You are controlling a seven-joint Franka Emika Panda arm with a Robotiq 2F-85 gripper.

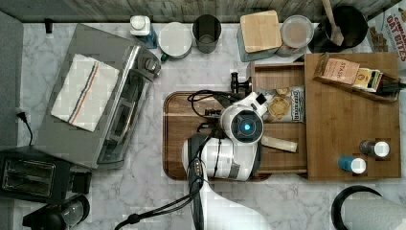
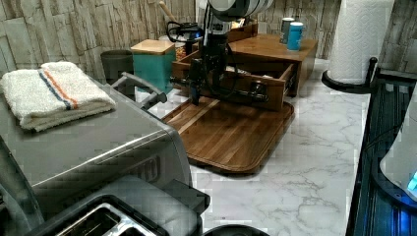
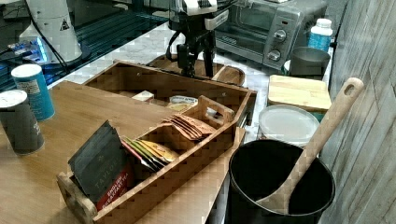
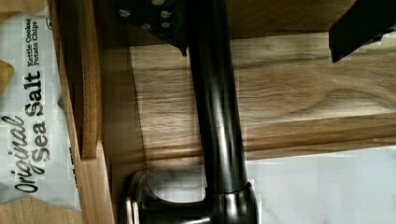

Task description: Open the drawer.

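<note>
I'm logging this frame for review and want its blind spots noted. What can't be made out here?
- Top view: the white robot arm covers much of the light-brown wooden drawer and its long black metal bar handle.
- Wrist view: the white sea-salt chip bag is cut off by the edge.
- Left view: the drawer's contents are hidden behind its front board.
- Right view: the gripper's jaws sit behind the drawer wall.
</note>
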